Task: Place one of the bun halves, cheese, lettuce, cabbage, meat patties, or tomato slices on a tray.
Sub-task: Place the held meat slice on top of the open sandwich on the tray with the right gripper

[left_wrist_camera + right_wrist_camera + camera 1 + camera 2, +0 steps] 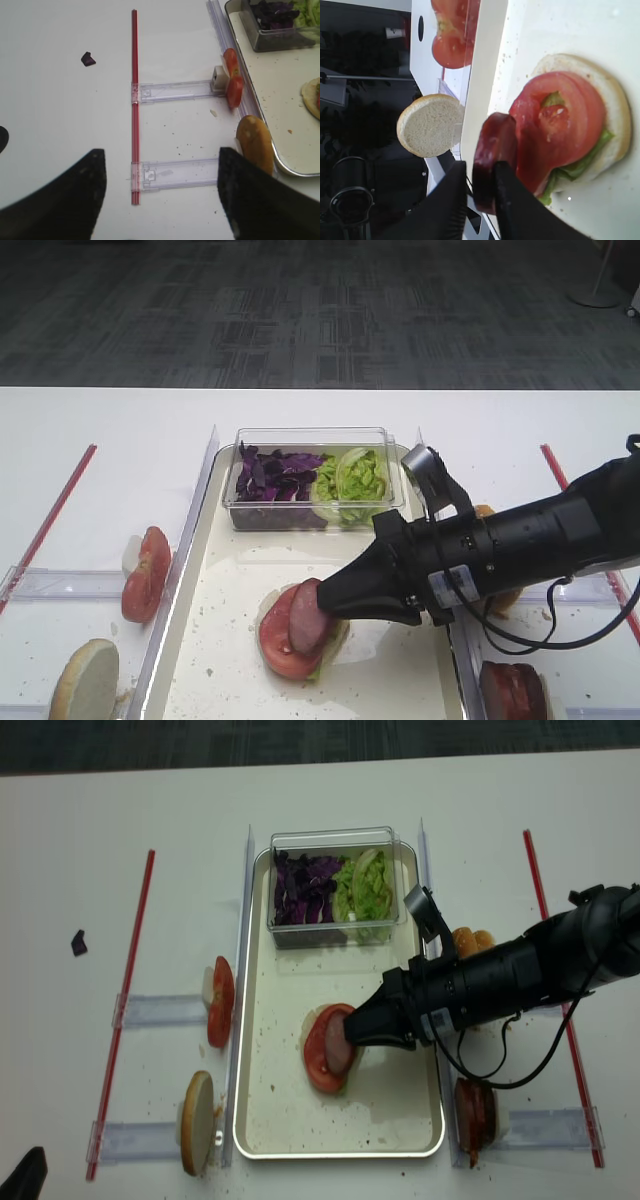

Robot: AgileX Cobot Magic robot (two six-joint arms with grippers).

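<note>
Right pincer (pixel 479 187) grasping a meat patty (pixel 492 162) on edge, against tomato slice (pixel 560 127) on bun half (pixel 615 117), mid cream tray (pixel 400 680), white worktop (pixel 100 440), grey carpet (pixel 300 310) beyond, left pincer (pixel 160 195) spread wide, holding nothing.
</note>
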